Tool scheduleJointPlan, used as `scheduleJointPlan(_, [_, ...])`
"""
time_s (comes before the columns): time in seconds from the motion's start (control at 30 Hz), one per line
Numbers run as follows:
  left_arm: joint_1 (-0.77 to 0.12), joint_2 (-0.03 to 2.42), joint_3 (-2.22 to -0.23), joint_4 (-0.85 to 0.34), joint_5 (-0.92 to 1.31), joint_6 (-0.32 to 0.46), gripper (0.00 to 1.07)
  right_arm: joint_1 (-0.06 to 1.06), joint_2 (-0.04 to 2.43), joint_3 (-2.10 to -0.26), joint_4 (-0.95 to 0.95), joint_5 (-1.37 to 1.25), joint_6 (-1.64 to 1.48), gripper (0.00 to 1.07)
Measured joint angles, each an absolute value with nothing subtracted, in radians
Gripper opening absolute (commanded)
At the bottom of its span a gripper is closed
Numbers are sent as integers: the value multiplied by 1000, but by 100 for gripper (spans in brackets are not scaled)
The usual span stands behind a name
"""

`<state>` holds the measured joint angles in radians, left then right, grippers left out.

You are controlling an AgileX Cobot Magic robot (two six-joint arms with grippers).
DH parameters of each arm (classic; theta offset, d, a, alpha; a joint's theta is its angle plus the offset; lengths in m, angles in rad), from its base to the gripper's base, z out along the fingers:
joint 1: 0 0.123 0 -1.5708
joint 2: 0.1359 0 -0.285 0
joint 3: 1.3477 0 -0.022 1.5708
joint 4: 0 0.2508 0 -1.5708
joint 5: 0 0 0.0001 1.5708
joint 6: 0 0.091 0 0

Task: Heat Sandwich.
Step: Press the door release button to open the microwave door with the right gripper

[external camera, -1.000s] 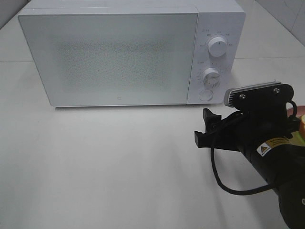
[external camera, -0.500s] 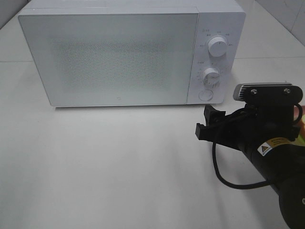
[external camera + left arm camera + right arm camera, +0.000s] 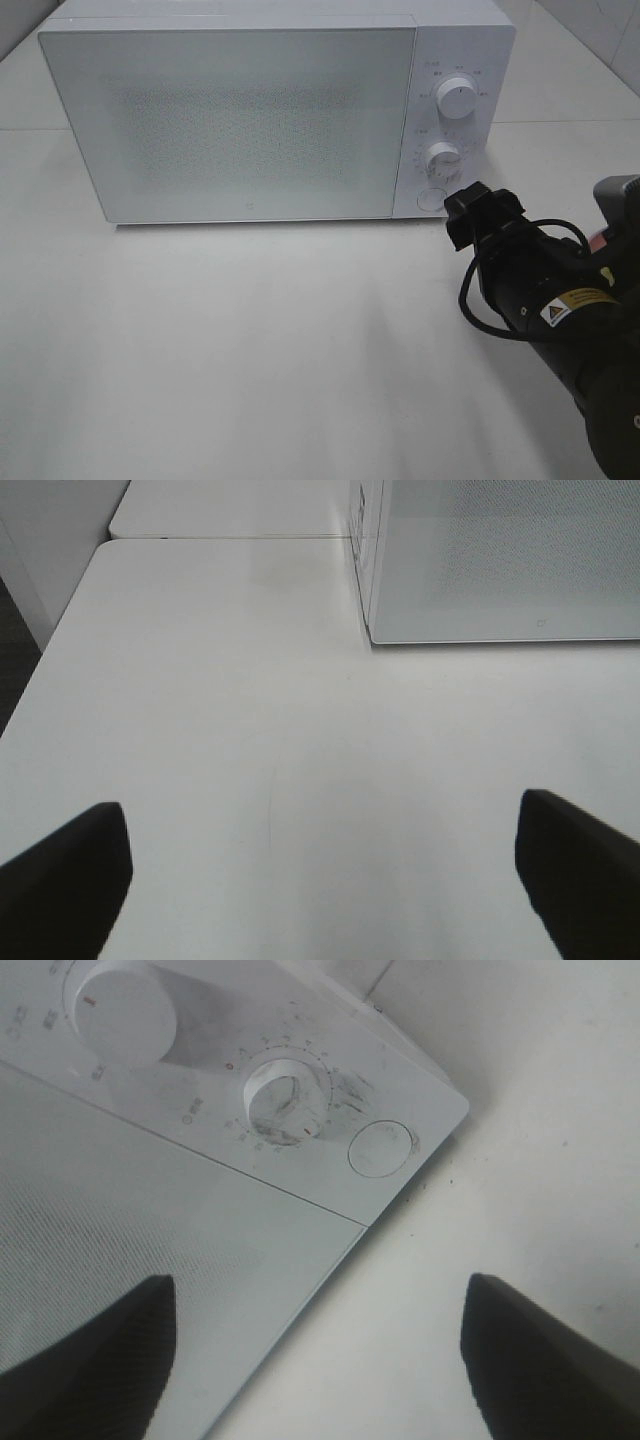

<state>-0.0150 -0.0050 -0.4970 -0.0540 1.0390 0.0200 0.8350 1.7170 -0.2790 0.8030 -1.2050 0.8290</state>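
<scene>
White table (image 3: 250,350) — left claw (image 3: 320,815), spread, appears only in wrist view.

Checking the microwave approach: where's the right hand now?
Exterior high view, right side: the right hand sits open at the lower-right corner of the microwave, right of its round button.

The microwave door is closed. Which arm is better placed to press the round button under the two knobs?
Right. The right claw, open, is close to the round button and faces it. The left claw hovers, open, off the opposite front corner of the microwave, far from the controls.
</scene>
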Motion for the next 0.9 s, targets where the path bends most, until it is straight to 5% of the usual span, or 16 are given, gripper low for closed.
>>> scheduleJointPlan(0.3, [-15,-5,-497,-54,1039,20,98,835,1717,-279,803,-1205,1184,56])
scheduleJointPlan(0.47, [-15,-5,-497,-54,1039,20,98,835,1717,-279,803,-1205,1261,15])
scheduleJointPlan(0.5, [-15,-5,-497,-54,1039,20,98,835,1717,-279,803,-1205,1261,15])
scheduleJointPlan(0.53, [-15,-5,-497,-54,1039,20,98,835,1717,-279,803,-1203,1264,0])
scheduleJointPlan(0.9, [-15,-5,-497,-54,1039,20,98,835,1717,-279,785,-1166,1417,1])
